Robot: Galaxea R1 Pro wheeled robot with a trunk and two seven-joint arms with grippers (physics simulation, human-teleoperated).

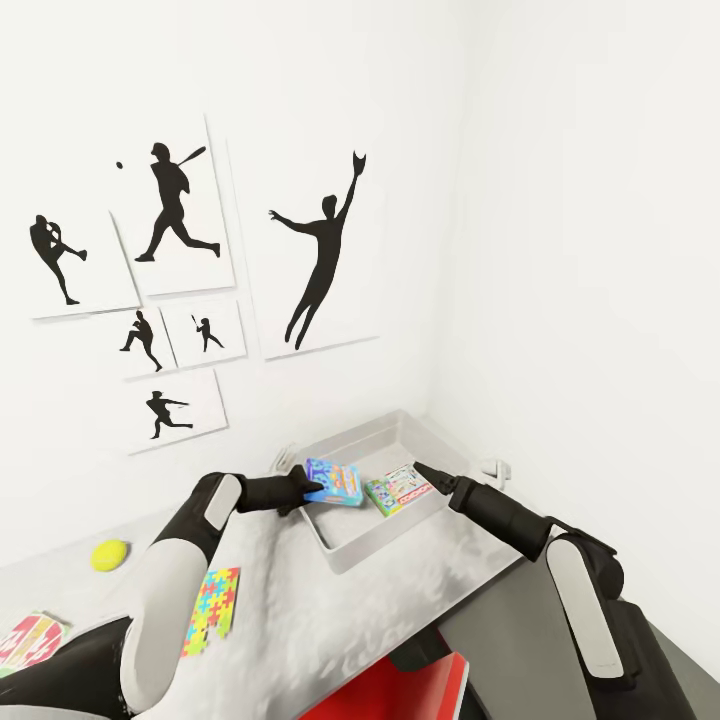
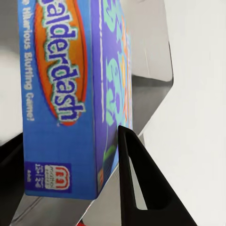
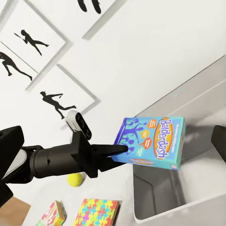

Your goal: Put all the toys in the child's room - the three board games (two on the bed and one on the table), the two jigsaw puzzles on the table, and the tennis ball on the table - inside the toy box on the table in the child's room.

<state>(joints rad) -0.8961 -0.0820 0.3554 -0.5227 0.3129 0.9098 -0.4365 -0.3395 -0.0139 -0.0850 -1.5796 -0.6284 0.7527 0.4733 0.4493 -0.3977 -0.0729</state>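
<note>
My left gripper [image 1: 316, 487] is shut on a small blue board game [image 1: 335, 482], holding it over the near-left rim of the light grey toy box [image 1: 352, 553]. The left wrist view shows that box [image 2: 61, 103] upright between the dark fingers [image 2: 136, 183]. A green-edged board game [image 1: 398, 489] lies flat inside the toy box. My right gripper [image 1: 420, 468] hovers over the toy box's right side with nothing in it, and one finger [image 3: 219, 141] stands wide at the picture's edge. On the table [image 1: 400, 590] lie the tennis ball [image 1: 109, 554] and a jigsaw puzzle [image 1: 212, 610].
A red and green printed box [image 1: 25, 640] lies at the table's near-left end. The toy box sits in the corner where two white walls meet; baseball silhouette posters [image 1: 320, 260] hang behind it. Something red [image 1: 425, 690] sits low in front of the table.
</note>
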